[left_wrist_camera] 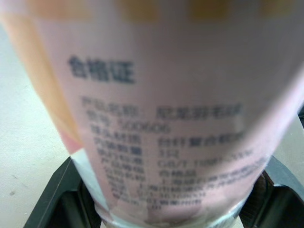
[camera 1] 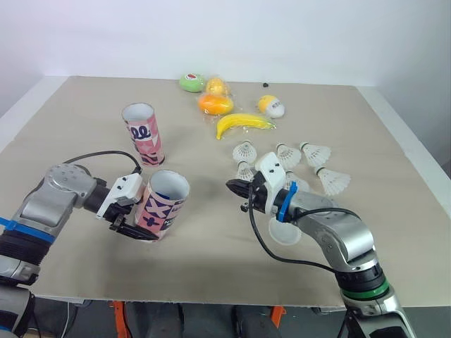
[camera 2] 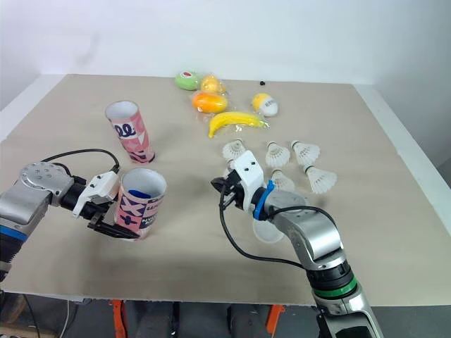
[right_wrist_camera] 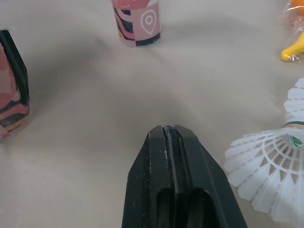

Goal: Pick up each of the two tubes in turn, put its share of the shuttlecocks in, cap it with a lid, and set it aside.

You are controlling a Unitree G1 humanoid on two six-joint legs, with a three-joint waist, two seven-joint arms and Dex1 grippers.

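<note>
My left gripper (camera 1: 139, 225) is shut on the lower part of a pink patterned tube (camera 1: 162, 203), which leans with its open mouth up; something blue shows inside. In the left wrist view the tube's label (left_wrist_camera: 161, 109) sits between the black fingers (left_wrist_camera: 54, 202). A second pink tube (camera 1: 143, 134) stands upright behind it. My right gripper (camera 1: 233, 186) is shut and empty, pointing toward the held tube with a gap between them. Several white shuttlecocks (camera 1: 315, 153) lie on the table (camera 1: 84, 113) behind my right arm. A translucent lid (camera 1: 285, 232) lies under that arm.
A banana (camera 1: 243, 124), an orange fruit (camera 1: 215, 103), a green fruit (camera 1: 191, 82) and a yellow-and-white egg-shaped toy (camera 1: 271, 105) lie at the back of the table. The table's front edge runs just below both arms.
</note>
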